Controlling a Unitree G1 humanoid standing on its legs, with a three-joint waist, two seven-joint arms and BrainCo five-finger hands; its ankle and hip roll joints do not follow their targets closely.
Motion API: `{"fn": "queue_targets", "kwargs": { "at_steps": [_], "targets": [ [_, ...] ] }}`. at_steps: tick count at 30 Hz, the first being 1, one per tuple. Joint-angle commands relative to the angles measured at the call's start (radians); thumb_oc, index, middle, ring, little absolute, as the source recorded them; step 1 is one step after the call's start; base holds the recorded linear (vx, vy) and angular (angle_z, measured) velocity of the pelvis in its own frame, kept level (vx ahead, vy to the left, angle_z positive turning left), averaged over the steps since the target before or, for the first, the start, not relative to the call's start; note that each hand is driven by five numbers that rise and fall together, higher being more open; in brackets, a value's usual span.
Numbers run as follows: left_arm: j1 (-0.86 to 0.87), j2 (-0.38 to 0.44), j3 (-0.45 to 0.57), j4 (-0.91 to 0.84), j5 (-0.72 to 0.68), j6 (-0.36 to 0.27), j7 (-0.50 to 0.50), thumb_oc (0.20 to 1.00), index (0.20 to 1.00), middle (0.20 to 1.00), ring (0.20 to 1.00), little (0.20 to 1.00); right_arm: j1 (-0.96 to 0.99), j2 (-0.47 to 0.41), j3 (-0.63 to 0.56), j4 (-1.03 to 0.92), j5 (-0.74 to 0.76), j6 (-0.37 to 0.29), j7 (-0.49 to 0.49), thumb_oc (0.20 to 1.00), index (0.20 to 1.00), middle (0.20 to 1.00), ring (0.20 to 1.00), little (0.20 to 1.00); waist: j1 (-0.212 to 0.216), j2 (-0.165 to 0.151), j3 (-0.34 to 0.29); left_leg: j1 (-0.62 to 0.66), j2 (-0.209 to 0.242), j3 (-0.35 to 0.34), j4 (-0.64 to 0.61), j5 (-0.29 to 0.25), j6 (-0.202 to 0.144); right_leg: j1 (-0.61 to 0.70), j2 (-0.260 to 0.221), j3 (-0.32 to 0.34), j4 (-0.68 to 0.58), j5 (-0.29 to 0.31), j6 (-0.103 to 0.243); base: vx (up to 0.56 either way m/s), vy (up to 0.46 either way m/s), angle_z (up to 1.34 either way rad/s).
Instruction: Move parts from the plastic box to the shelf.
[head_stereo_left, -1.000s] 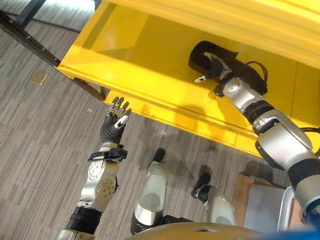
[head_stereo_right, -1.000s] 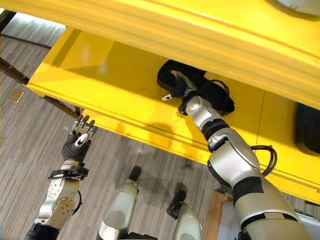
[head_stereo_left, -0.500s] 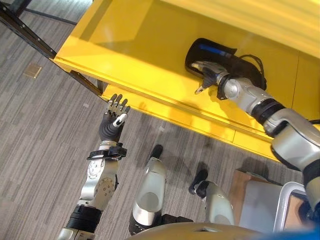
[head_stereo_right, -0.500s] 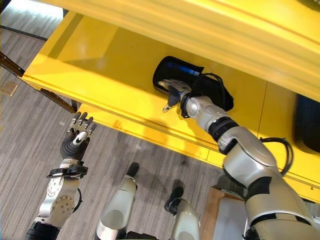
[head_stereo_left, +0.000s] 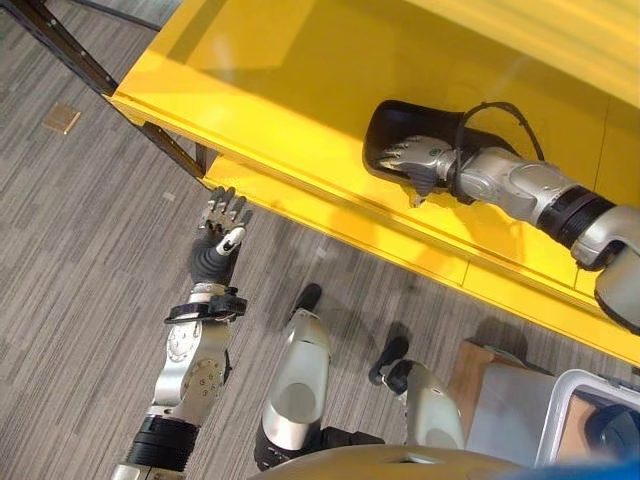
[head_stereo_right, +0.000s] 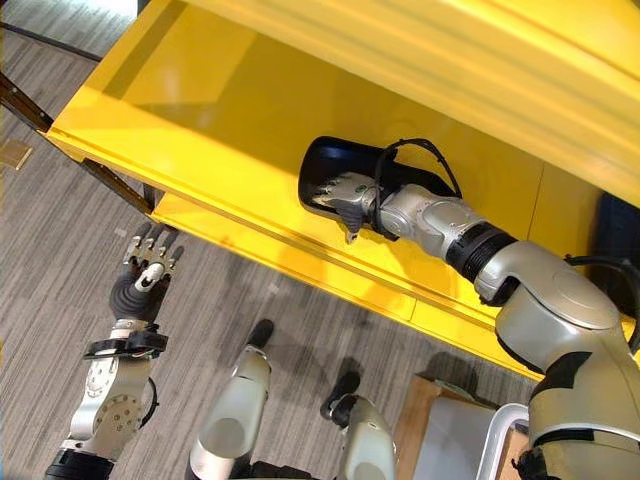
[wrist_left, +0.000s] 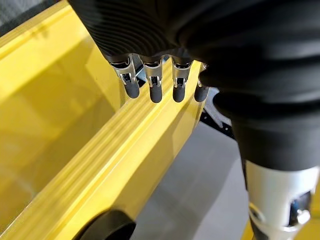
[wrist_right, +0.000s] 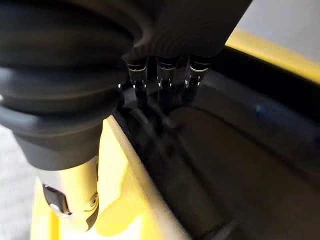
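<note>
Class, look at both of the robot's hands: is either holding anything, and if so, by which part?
The left hand is open by the yellow shelf's edge, holding nothing. The right hand rests on the black part's near edge; its fingers are spread, not gripping.

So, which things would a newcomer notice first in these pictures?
First the bright yellow shelf, which crosses the upper part of the head views. Then the black part lying on it, with the right hand resting on top of it. The left hand is open, raised over the grey floor near the shelf's front edge.
</note>
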Motion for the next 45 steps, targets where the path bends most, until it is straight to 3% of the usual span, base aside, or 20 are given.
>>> {"fn": "queue_targets", "kwargs": {
  "at_steps": [1,7,12,17,28,41,45],
  "targets": [
    [0.027,0.056,0.030,-0.114,0.004,-0.048,-0.016,1.000,1.000,1.000,1.000,1.000,-0.079,-0.041,0.071,0.018,-0.098,-0.015,0.001,1.000,1.000,1.000,1.000,1.000,0.003,-0.014,-0.012,0.025,0.046,-0.040,-0.016,-0.068,0.013,0.064,-0.044,0.079,0.003,-0.017,0.048,0.00,-0.008,0.05],
    [0.039,0.061,0.043,-0.125,0.013,-0.048,-0.009,1.000,1.000,1.000,1.000,1.000,-0.128,-0.091,0.154,0.040,-0.234,-0.026,-0.013,1.000,1.000,1.000,1.000,1.000,0.002,-0.020,-0.013,0.018,0.048,-0.045,-0.019,-0.067,0.010,0.062,-0.041,0.077,0.005,-0.023,0.046,0.00,0.000,0.03],
    [0.056,0.104,0.057,-0.133,0.023,-0.051,-0.005,1.000,1.000,1.000,1.000,1.000,-0.105,-0.150,0.166,0.092,-0.388,-0.035,-0.038,1.000,1.000,1.000,1.000,1.000,0.019,-0.050,-0.011,0.015,0.053,-0.047,-0.026,-0.064,0.008,0.059,-0.036,0.076,0.004,-0.028,0.045,0.00,0.001,0.02],
    [0.070,0.104,0.066,-0.144,0.046,-0.056,0.006,1.000,1.000,1.000,1.000,1.000,-0.059,-0.171,0.166,0.134,-0.462,-0.031,-0.061,1.000,1.000,1.000,1.000,1.000,0.018,-0.045,-0.006,0.009,0.057,-0.052,-0.024,-0.063,0.006,0.057,-0.033,0.071,0.007,-0.031,0.045,0.00,0.000,0.00],
    [0.076,0.081,0.074,-0.181,0.084,-0.061,0.034,1.000,1.000,1.000,1.000,1.000,0.001,-0.169,0.164,0.195,-0.464,-0.015,-0.067,1.000,1.000,1.000,1.000,1.000,0.018,-0.024,0.010,-0.015,0.056,-0.068,-0.016,-0.057,0.004,0.043,-0.029,0.062,0.024,-0.043,0.046,0.00,0.000,0.00],
    [0.072,0.099,0.082,-0.203,0.122,-0.063,0.064,1.000,1.000,1.000,1.000,1.000,0.016,-0.116,0.115,0.248,-0.402,0.012,-0.055,1.000,1.000,1.000,1.000,1.000,0.047,-0.045,0.023,-0.027,0.056,-0.086,-0.002,-0.082,0.002,0.053,-0.021,0.053,0.042,-0.078,0.045,0.02,-0.017,0.05],
    [0.070,0.108,0.086,-0.214,0.145,-0.064,0.078,1.000,1.000,1.000,1.000,1.000,0.038,-0.104,0.056,0.343,-0.371,0.055,-0.084,1.000,1.000,1.000,1.000,1.000,0.063,-0.055,0.033,-0.040,0.052,-0.102,0.005,-0.079,0.001,0.053,-0.019,0.040,0.047,-0.082,0.042,0.00,-0.019,0.08]
  ]
}}
